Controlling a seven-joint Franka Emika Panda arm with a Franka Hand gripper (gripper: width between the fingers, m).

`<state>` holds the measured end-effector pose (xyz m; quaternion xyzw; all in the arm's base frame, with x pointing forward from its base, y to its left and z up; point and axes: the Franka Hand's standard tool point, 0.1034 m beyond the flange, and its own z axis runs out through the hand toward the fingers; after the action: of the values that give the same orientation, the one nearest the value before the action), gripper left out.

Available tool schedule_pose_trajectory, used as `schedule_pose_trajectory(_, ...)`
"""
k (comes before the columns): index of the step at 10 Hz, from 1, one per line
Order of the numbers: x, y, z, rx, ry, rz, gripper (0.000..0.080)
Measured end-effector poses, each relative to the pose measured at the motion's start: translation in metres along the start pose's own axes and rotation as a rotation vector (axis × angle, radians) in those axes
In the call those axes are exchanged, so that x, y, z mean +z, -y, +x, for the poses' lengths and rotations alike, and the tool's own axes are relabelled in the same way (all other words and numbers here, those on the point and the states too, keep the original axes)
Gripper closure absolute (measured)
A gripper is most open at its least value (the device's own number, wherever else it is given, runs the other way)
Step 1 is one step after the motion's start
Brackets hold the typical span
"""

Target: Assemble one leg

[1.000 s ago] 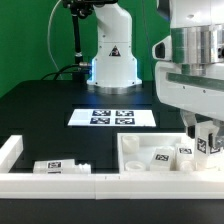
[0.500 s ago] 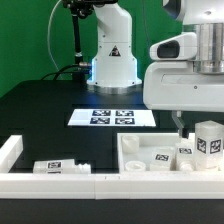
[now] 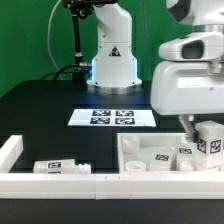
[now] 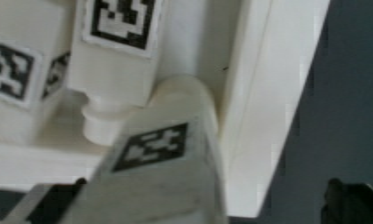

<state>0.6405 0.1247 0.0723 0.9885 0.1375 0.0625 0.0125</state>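
A leg [image 3: 210, 141], a white peg with a black-and-white tag, stands upright at the right end of the white tray-shaped part [image 3: 140, 148]. My gripper [image 3: 203, 124] hangs right above it, jaws wide apart. In the wrist view this leg [image 4: 160, 150] rises between my two dark fingertips [image 4: 51, 205], with a gap on one side; my gripper [image 4: 201, 206] is open. Another tagged leg [image 4: 112, 45] lies in the tray beyond it. More small legs [image 3: 160, 156] lie in the tray. A further leg [image 3: 55, 167] lies at the exterior view's left.
The marker board [image 3: 113, 117] lies mid-table before the robot base [image 3: 112, 60]. A white L-shaped fence [image 3: 12, 152] runs along the front and left edges. The tray's raised rim [image 4: 272, 80] stands close beside the leg.
My gripper has opened wider while the upright leg stayed in place. It then shifted slightly to the exterior view's right.
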Motion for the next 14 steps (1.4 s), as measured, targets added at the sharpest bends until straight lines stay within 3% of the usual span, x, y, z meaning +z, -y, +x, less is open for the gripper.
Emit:
schedule_pose_trajectory(1,0.000,0.000,0.000,0.063,0.000,0.004,0.0151)
schedule_pose_trajectory(3,0.001,-0.001,0.000,0.103,0.001,0.004,0.0397)
schedule_pose_trajectory(4,0.001,-0.003,0.000,0.203,0.001,0.002,0.0397)
schedule_pose_trajectory(5,0.001,-0.004,-0.001,0.263,0.001,0.001,0.0512)
schedule_pose_trajectory(10,0.003,-0.011,-0.002,0.814,0.007,0.006,0.0512)
schedule_pose_trajectory(14,0.005,-0.015,-0.005,1.410,0.067,0.076,0.0512)
